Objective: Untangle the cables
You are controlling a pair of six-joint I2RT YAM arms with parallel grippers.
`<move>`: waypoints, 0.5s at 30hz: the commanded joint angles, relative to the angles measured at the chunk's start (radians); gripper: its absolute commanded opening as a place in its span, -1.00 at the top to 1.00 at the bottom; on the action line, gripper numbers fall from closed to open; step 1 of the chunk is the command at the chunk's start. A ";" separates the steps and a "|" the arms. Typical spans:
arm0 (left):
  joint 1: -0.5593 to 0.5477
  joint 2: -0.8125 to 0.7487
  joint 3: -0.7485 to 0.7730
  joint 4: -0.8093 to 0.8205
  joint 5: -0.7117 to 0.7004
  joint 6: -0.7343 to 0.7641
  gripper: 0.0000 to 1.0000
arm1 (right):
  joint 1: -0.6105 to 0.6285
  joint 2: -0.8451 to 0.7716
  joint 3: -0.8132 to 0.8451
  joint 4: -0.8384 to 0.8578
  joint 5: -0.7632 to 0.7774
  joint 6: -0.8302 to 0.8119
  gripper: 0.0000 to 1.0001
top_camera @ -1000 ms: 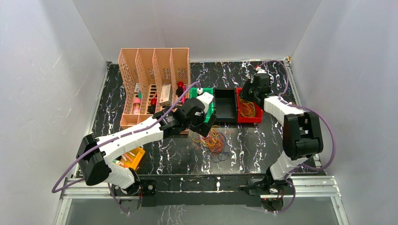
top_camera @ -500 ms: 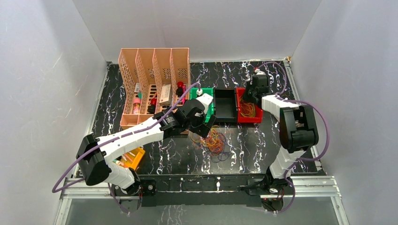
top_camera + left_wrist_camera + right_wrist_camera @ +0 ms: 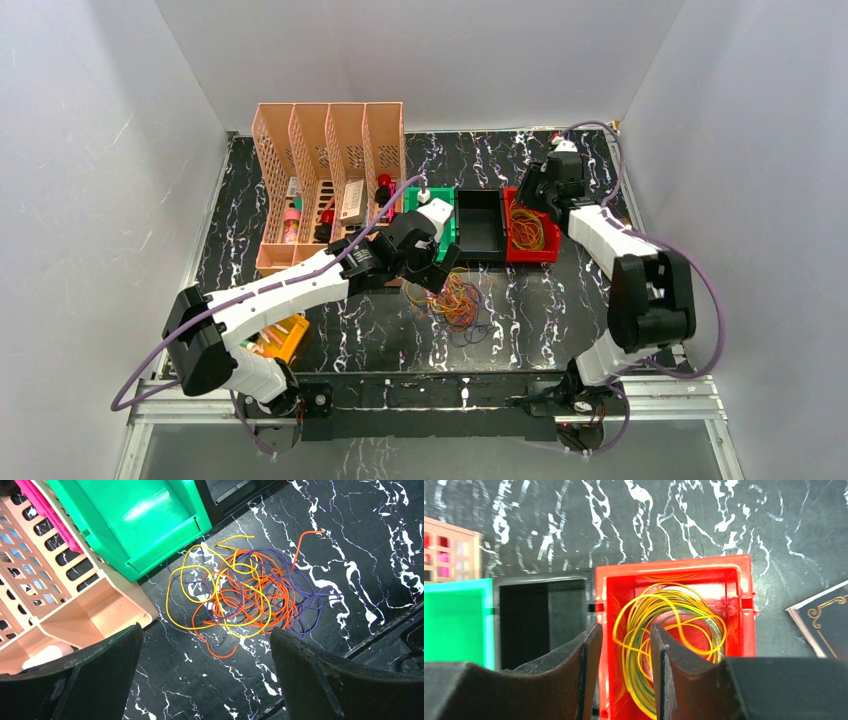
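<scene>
The tangled cables lie in a loose heap on the table, just to the near side of the green bin, with orange, yellow and dark purple loops crossing one another. The left gripper hangs over the heap with its jaws spread wide and nothing in them. The best move from here, I judge, is to choose one strand that lies on top or sticks out. The stray orange end or the wide yellow loop toward the green bin would do. Pinch only that strand and draw it out slowly and low, so the rest does not drag along. Farther back, the right gripper hovers over the red bin, where a coil of yellow cable lies. Its jaws stand partly apart and seem to pinch nothing, though the view there is tight
</scene>
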State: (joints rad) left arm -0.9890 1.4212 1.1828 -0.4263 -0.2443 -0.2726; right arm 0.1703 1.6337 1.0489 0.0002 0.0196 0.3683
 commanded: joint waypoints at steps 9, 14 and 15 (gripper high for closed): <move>0.007 -0.014 -0.007 0.002 -0.013 -0.010 -0.97 | -0.014 -0.202 -0.056 -0.037 0.058 0.007 -0.06; 0.007 -0.010 0.001 0.002 -0.005 -0.006 -0.97 | -0.020 -0.122 -0.008 -0.001 0.058 -0.006 0.05; 0.007 -0.010 0.003 0.001 -0.004 -0.004 -0.97 | -0.020 -0.099 0.002 0.007 0.057 -0.014 0.06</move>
State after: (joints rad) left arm -0.9890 1.4212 1.1824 -0.4191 -0.2516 -0.2737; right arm 0.1577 1.4719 1.0008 -0.0360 0.0578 0.3733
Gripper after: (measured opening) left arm 0.983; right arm 0.478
